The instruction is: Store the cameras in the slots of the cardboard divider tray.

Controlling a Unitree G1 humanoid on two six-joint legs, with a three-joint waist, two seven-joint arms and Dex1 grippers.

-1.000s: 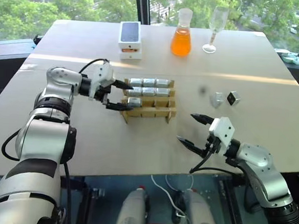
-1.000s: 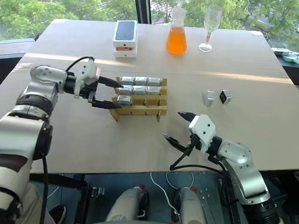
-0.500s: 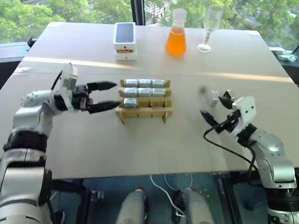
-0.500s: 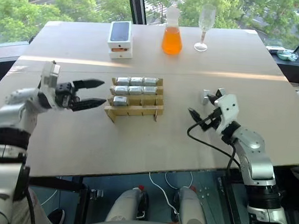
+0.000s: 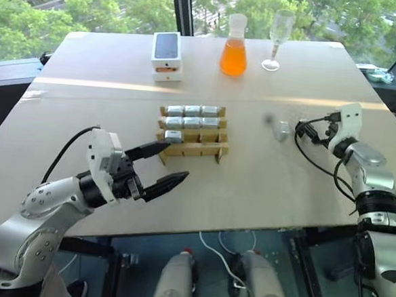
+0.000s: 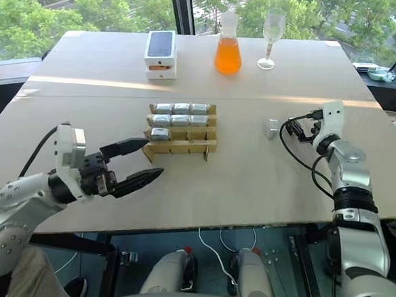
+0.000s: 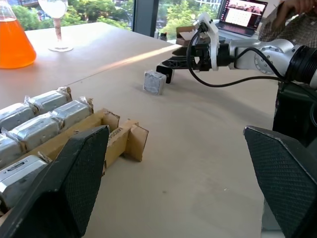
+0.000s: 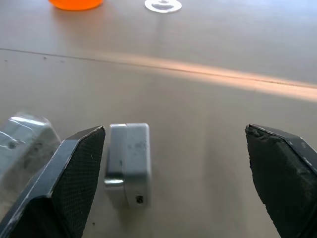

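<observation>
**A:** Right gripper [image 5: 306, 131] first. From the head views it reaches out at the table's right side with its black fingers spread and nothing between them, tips just beside the loose cameras [image 5: 281, 131]. The left gripper [image 5: 161, 165] hangs open and empty too, near the front left of the cardboard divider tray [image 5: 192, 148].

**B:** And the tray?

**A:** It sits mid-table with seven wrapped silver cameras in it: the far and middle rows look full, and one sits at the left of the near row. Two near slots look free. A white phone box [image 5: 168, 53], an orange flask [image 5: 234, 48] and a wine glass [image 5: 279, 36] stand well apart at the far edge.

**B:** Left wrist view?

**A:** Its own fingers [image 7: 72, 176] stand wide over the tray's corner [image 7: 126, 139]. Across the table the right gripper closes in on one small grey block [image 7: 154, 82]; a person's hand and a laptop [image 7: 241, 14] show behind.

**B:** Right wrist view?

**A:** Fingers [image 8: 69, 173] wide apart. One bare camera [image 8: 128, 159] lies just inside the left-hand finger, off-centre, and a wrapped one [image 8: 22, 141] sits outside that finger.

**B:** Risk?

**A:** My guess is that closing from here would make that finger shove the bare block sideways, or catch the wrapped neighbour and knock it away. Both are small and smooth-edged, so an off-centre pinch could squirt one out. The gap should probably be centred first.
</observation>
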